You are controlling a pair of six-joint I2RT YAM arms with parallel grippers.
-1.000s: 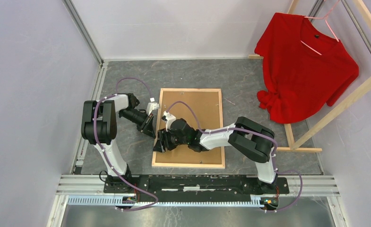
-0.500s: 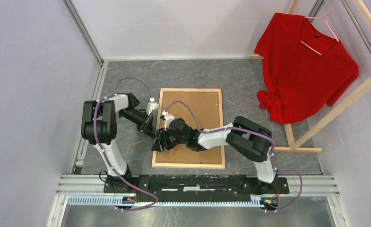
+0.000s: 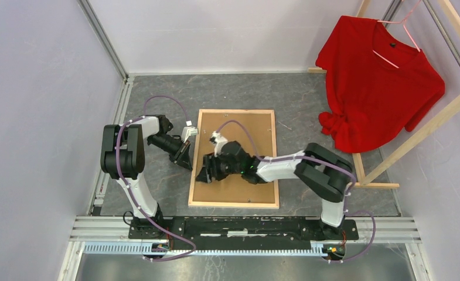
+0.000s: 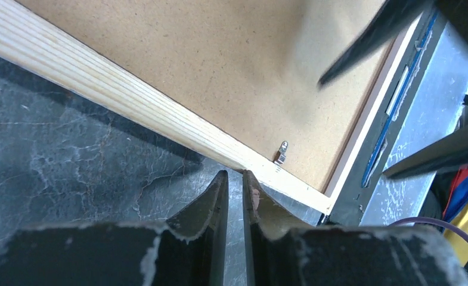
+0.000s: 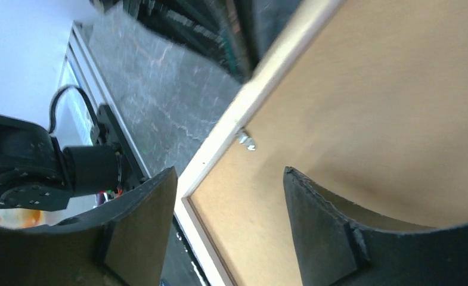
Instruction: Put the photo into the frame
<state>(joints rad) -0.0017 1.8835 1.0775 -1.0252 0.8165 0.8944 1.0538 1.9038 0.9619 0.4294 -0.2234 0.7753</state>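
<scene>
Two grippers are working at the frame (image 3: 233, 204) in the top view. It is lying flat, bare-wood reverse up, in the middle of the grey table (image 3: 309, 99), with a brown hardboard backing (image 3: 245, 132) filling the space inside its rails. The left gripper (image 3: 188, 161) is sitting right at the frame's left rail. The right gripper (image 3: 204, 175) is hanging over the lower left part of the backing. A red shirt (image 3: 380, 88) is hanging on a wooden rack (image 3: 415, 134) at far right, well apart from the frame.

In the left wrist view, the left gripper (image 4: 234, 176) is showing its fingers almost pressed together. Only a slim gap is showing and nothing is sitting in it. Its tips are meeting the outer edge of the light-wood rail (image 4: 100, 83), beside a small metal tab (image 4: 281, 154) on the rail's inner side. Whether the tips are actually touching the wood is hard to tell.

In the right wrist view, the right gripper (image 5: 230, 176) is standing spread wide and gripping nothing. It is hovering over the rail (image 5: 267, 80) and the backing (image 5: 398, 89), near a metal tab (image 5: 246, 141).
</scene>
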